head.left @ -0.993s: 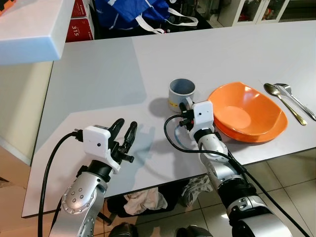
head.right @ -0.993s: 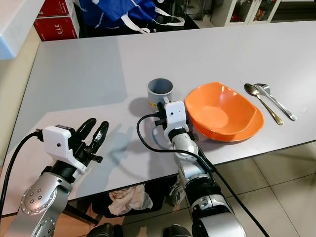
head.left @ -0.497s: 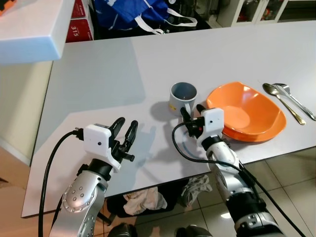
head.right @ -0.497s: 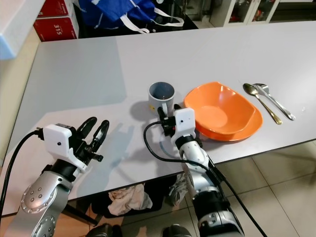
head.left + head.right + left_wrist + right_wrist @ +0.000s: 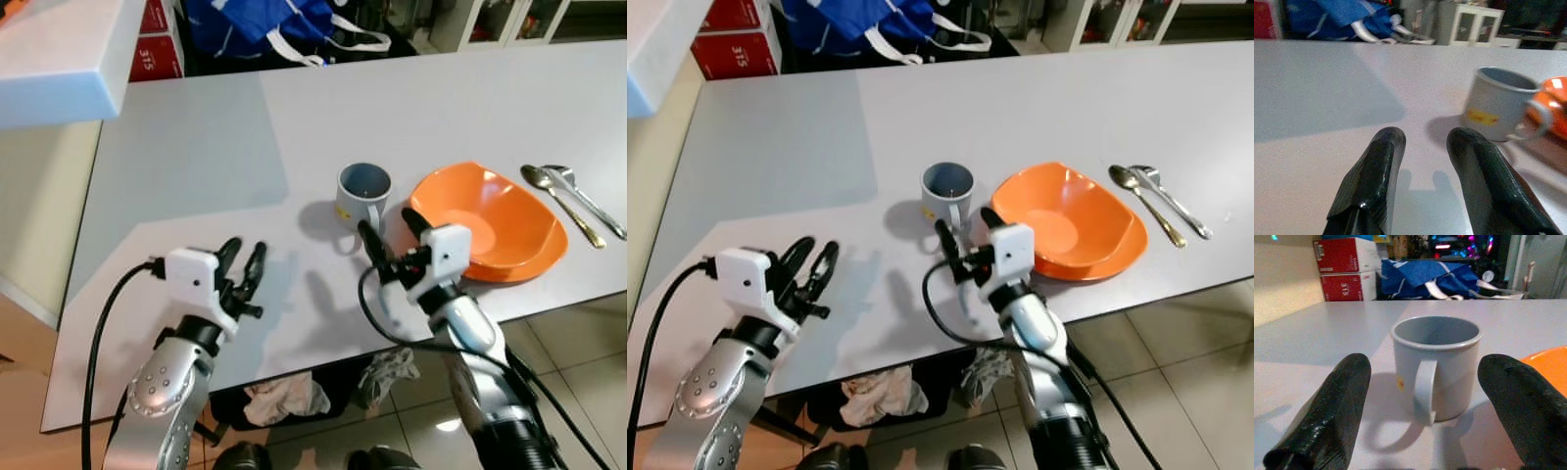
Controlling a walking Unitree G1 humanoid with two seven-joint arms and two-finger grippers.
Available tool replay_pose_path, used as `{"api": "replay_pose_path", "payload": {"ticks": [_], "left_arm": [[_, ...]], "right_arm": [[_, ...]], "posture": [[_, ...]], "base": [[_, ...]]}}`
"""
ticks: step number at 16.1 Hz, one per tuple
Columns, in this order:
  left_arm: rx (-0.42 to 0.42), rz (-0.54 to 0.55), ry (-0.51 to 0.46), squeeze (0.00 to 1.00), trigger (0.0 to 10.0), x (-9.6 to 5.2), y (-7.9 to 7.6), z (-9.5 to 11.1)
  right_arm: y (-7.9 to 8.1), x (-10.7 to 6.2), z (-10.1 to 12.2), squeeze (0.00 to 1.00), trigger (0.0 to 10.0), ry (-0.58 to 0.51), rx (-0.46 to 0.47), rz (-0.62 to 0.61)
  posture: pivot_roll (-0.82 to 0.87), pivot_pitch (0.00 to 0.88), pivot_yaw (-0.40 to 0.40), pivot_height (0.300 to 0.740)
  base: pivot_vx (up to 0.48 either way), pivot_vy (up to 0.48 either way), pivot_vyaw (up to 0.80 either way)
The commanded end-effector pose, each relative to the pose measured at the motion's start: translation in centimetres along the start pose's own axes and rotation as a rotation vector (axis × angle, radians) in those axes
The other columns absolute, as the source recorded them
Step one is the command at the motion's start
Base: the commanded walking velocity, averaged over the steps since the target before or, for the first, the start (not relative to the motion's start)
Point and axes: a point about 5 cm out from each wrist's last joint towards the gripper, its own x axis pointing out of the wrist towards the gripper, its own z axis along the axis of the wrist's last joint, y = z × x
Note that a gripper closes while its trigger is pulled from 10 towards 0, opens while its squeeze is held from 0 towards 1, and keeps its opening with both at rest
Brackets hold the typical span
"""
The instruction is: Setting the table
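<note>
Right tool (image 5: 390,233) spread wide, empty; mug (image 5: 362,192) straight ahead, handle facing it. Left tool (image 5: 242,262) narrow, farther off.

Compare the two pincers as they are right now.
The right pincer is spread wide, its fingers framing the grey mug beside the orange bowl; the left pincer has only a narrow gap and nothing between its fingers. The right sits close to the mug, the left well off to its left. Both have black fingers over the table.

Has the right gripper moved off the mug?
Yes. The right gripper has backed away from the mug toward the table's near edge, fingers open.
</note>
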Motion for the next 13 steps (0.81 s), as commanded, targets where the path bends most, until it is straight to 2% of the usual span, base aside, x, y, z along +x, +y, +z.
{"api": "replay_pose_path", "payload": {"ticks": [1, 4, 8, 13], "left_arm": [[-0.013, 0.046, 0.008, 0.00, 10.0, 0.1, 0.7, -0.2], [0.009, 0.077, 0.010, 0.00, 10.0, 0.3, 1.2, -0.3], [0.014, 0.118, 0.033, 0.00, 10.0, -0.2, 2.1, -0.9], [-0.021, 0.059, -0.040, 0.00, 10.0, 0.6, 1.0, 0.1]], "right_arm": [[0.3, -0.2, 0.6, 0.00, 10.0, -0.009, 0.007, 0.036], [0.5, -0.7, 0.9, 0.00, 10.0, 0.003, 0.007, 0.085], [0.6, -1.3, 0.6, 0.00, 10.0, 0.037, 0.036, 0.102], [2.5, 0.1, 1.6, 0.00, 10.0, 0.003, 0.096, 0.216]], "posture": [[-0.08, 0.092, -0.006, 0.740], [-0.08, 0.095, -0.007, 0.740], [-0.07, 0.095, -0.011, 0.740], [-0.02, 0.072, -0.035, 0.740]], "base": [[0.000, 0.000, 0.00], [0.000, 0.000, 0.00], [0.000, 0.000, 0.00], [0.000, 0.000, 0.00]]}}
